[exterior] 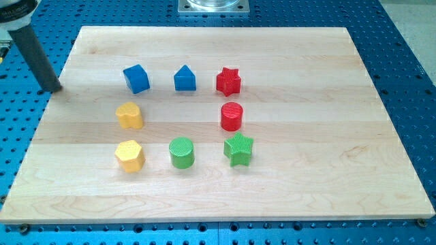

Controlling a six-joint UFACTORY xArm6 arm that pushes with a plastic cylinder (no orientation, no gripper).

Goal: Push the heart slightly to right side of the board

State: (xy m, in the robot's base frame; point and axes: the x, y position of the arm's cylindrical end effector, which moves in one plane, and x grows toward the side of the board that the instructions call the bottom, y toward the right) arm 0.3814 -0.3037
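Note:
The yellow heart (129,116) lies on the wooden board (306,102), left of centre. My tip (54,88) rests at the board's left edge near the view's top, well left of and above the heart, touching no block. A blue cube (136,79) is above the heart. A yellow hexagon (129,156) is below it. A red cylinder (231,116) lies to the heart's right, in the same row.
A blue house-shaped block (184,79) and a red star (229,82) sit in the upper row. A green cylinder (181,152) and a green star (238,149) sit in the lower row. A metal mount (213,7) is at the view's top.

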